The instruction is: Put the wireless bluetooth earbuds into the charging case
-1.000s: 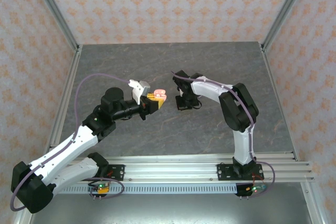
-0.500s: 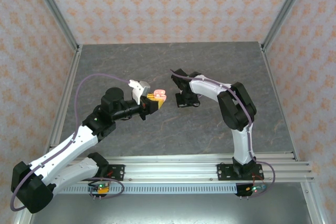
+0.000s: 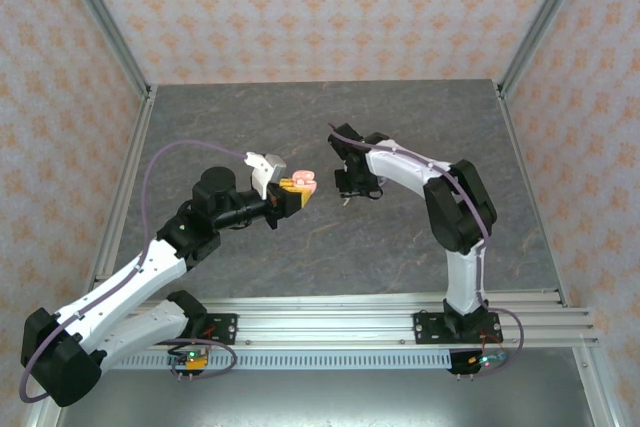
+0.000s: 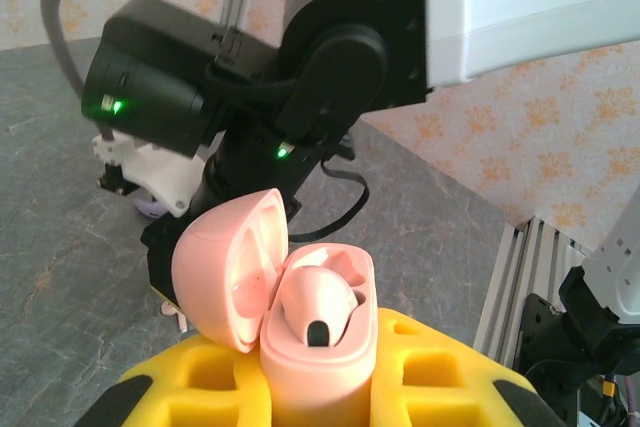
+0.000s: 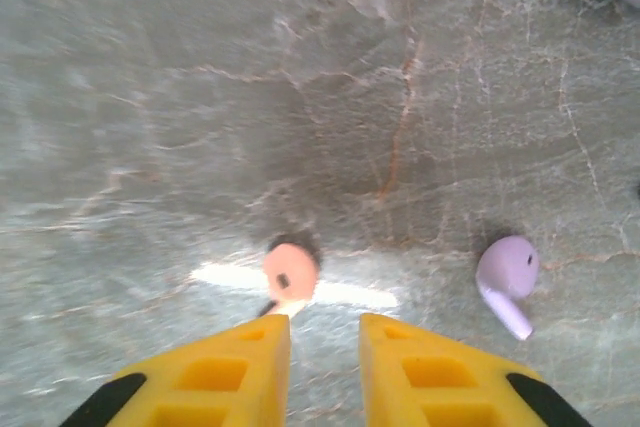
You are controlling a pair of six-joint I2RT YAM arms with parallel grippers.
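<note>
Pink case (image 4: 320,337); lilac earbud (image 5: 505,282); yellow fingers (image 5: 230,367); grey marbled table (image 5: 200,97).

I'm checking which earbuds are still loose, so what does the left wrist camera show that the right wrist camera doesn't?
Left wrist: the left gripper clamps the open pink case, a seated pink earbud inside it, and the right arm behind. Right wrist: the right gripper, jaws apart, just short of a loose pink earbud, with a lilac earbud lying apart beside it. Both: the grey table.
</note>
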